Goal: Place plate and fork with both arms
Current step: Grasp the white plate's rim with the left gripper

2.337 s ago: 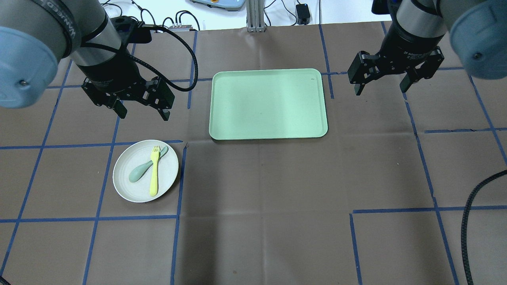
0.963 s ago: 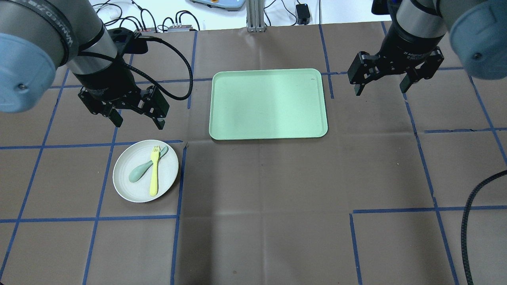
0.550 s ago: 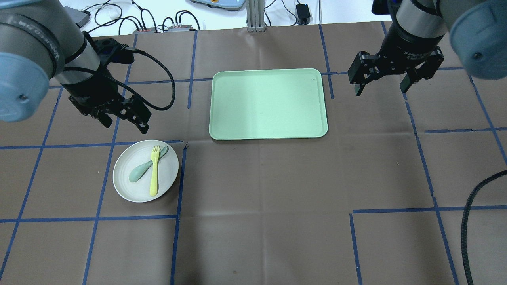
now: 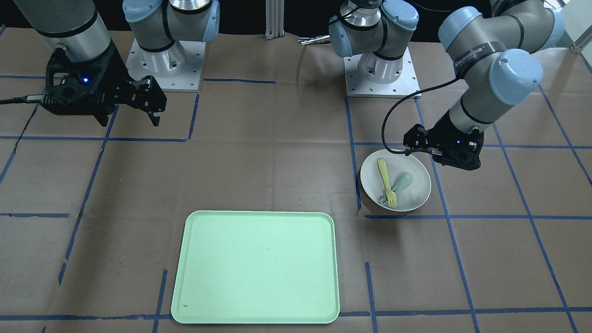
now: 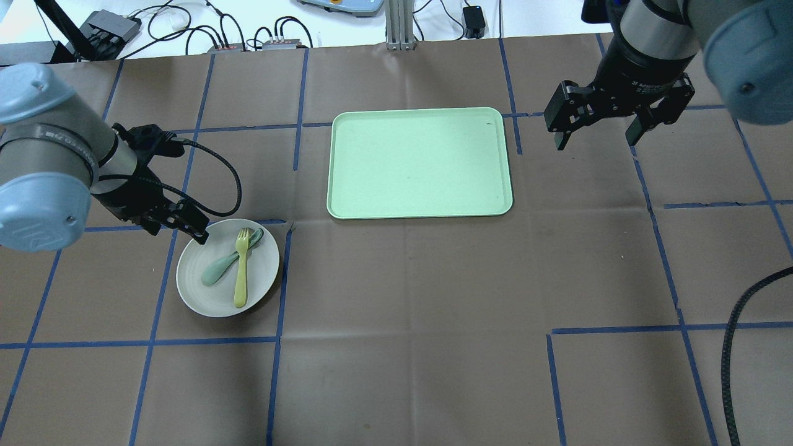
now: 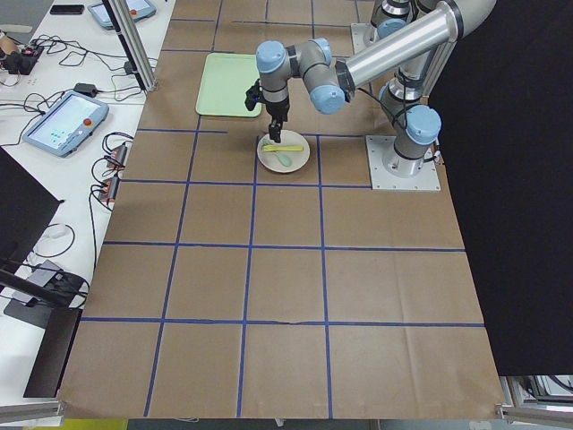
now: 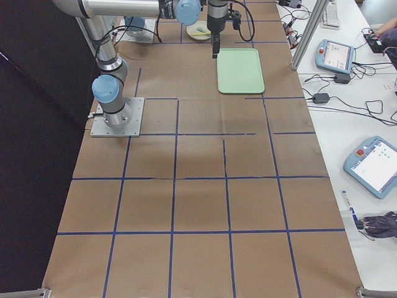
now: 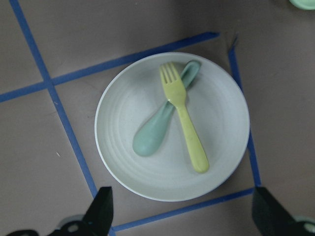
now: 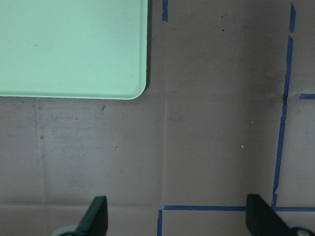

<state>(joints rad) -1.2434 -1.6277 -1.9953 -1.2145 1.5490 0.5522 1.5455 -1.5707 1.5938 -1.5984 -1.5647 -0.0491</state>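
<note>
The off-white plate (image 5: 203,298) lies on the table at the left, also in the front view (image 4: 415,182) and the left wrist view (image 8: 219,110). The pale-yellow fork (image 5: 241,274) (image 4: 384,177) (image 8: 187,129) lies on it, crossed over a grey-green spoon (image 5: 215,271) (image 8: 151,139). My left gripper (image 5: 176,232) (image 4: 437,155) (image 8: 184,221) is open and empty. It hangs well above the plate's left rim, with no contact visible. My right gripper (image 5: 596,139) (image 4: 128,121) (image 9: 178,221) is open and empty, high beside the tray's right edge.
A pale green tray (image 5: 421,162) (image 4: 256,268) (image 9: 69,44) lies empty at the table's far middle. Blue tape lines cross the brown table cover. A black cable (image 5: 740,322) hangs at the right edge. Cables and devices lie beyond the table's far edge.
My left arm has come down and toward the plate, from beside the tray to well above the plate's left rim, still open. The right arm, plate, fork and spoon have not moved.
</note>
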